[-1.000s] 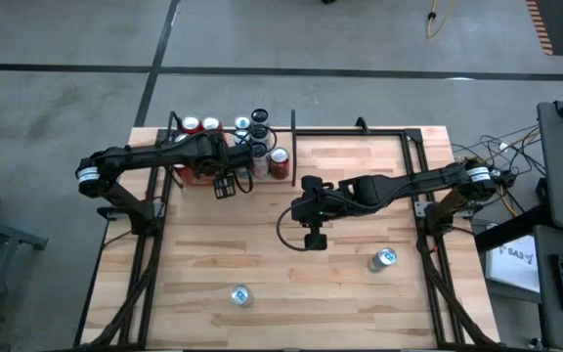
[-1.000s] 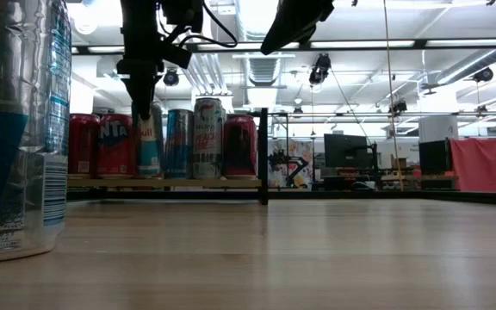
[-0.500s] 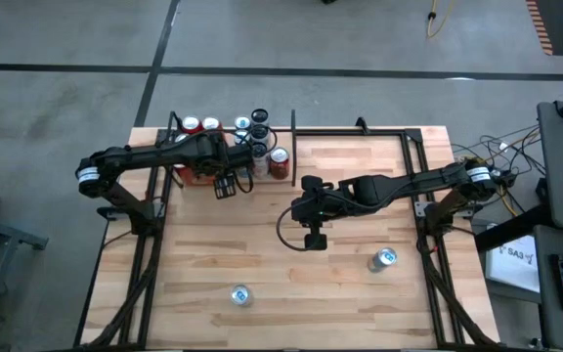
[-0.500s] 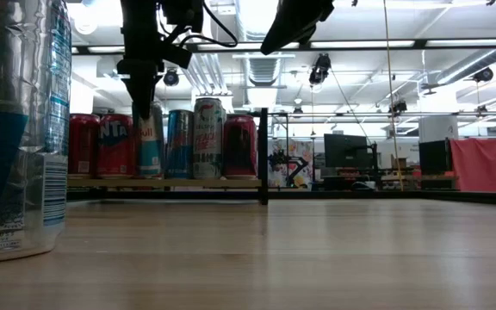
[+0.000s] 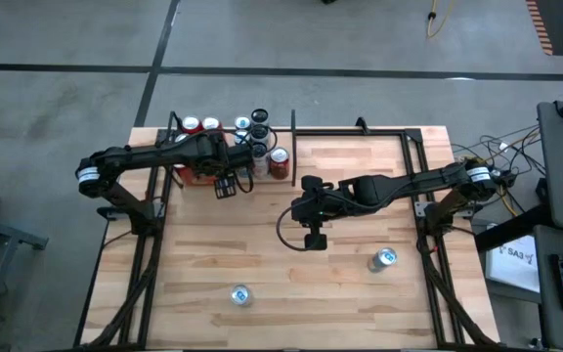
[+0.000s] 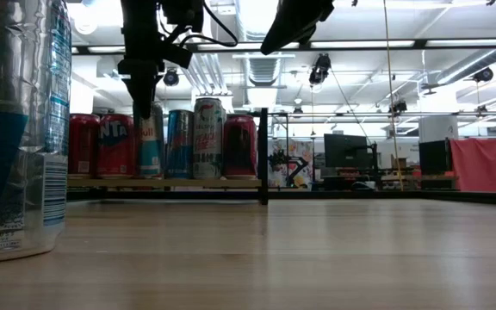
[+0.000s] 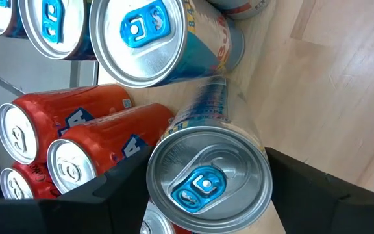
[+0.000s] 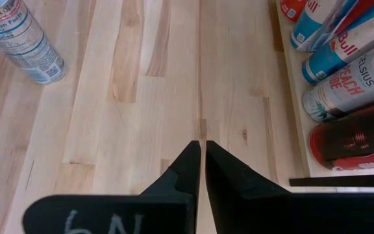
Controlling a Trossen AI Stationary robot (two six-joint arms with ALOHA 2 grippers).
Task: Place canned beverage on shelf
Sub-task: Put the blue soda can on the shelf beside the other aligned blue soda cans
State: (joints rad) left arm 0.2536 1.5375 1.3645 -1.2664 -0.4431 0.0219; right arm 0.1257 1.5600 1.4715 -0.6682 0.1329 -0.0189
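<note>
The blue can (image 7: pixel 206 172) stands on the shelf (image 6: pixel 166 182); the left gripper (image 7: pixel 203 188) straddles it, fingers parted (apparently releasing). The right gripper (image 8: pixel 201 170) waits closed, while two cans (image 5: pixel 239 294) remain on the table (image 5: pixel 340 293).

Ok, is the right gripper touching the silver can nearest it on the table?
Apart. The high view shows the right gripper, jaws shut, over bare wood, with a clear strip of tabletop between it and the silver can.

The left gripper (image 5: pixel 225 186) hides part of the shelf (image 5: pixel 189 180) in the high view. In the left wrist view, whether its fingers (image 7: pixel 112 188) touch the can (image 7: pixel 206 172) between them cannot be determined. In the low view, a near can (image 6: pixel 15 129) is cropped.
</note>
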